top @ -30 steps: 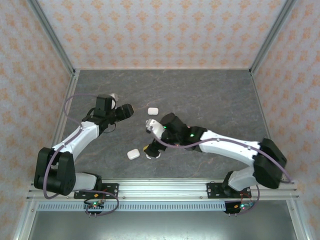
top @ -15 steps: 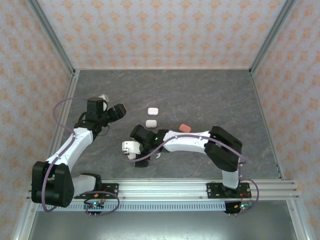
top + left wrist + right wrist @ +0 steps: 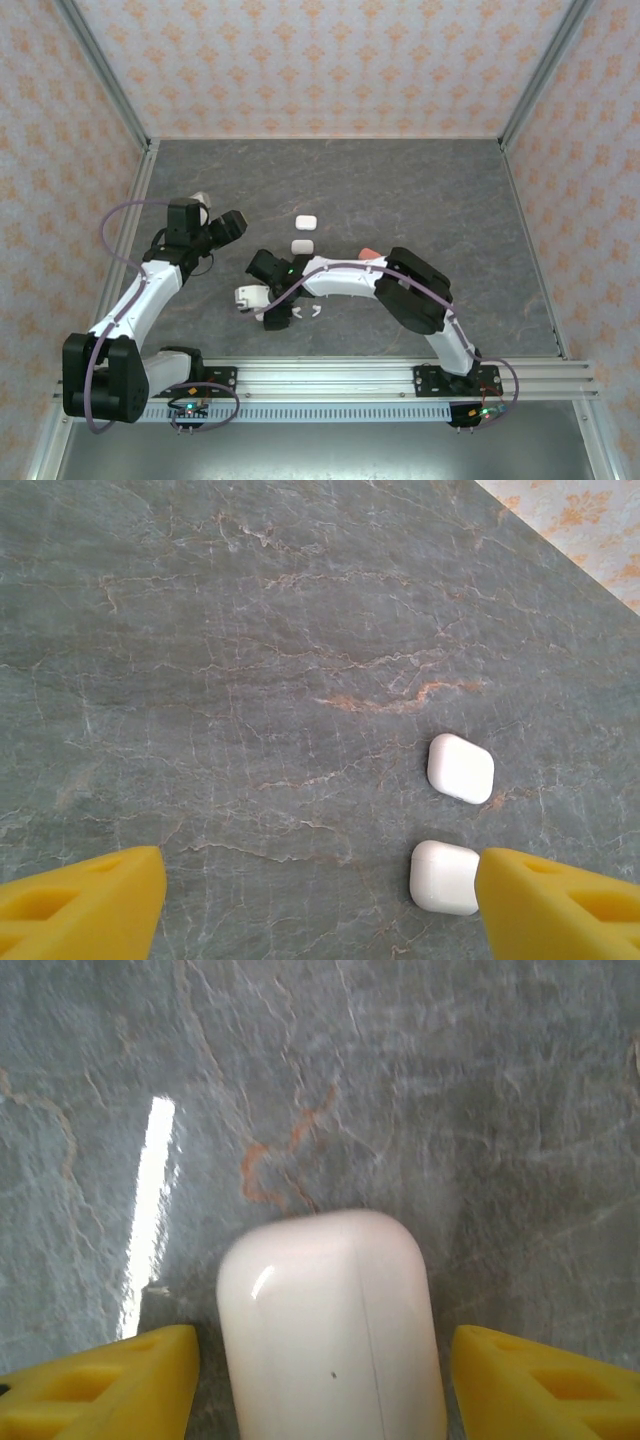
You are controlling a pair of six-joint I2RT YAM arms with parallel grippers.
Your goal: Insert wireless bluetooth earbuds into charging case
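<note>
A white charging case lies on the grey table between the yellow fingers of my right gripper. The jaws stand open, with a narrow gap on each side of the case. From above, that gripper sits at the front left of centre over the case. Two tiny white earbuds lie just right of it. My left gripper hovers open at the left with nothing between its fingers. In the left wrist view, two more white cases lie on the table, the nearer one beside the right finger.
The two white cases lie mid-table, behind the right arm. A salmon-pink case peeks out past the right arm's link. Patterned walls and metal rails bound the grey table on the left, back and right.
My right arm has swung left, away from the mid-table cases, down to the front-left case, and its jaws have narrowed around it. The left arm has drawn back slightly to the left.
</note>
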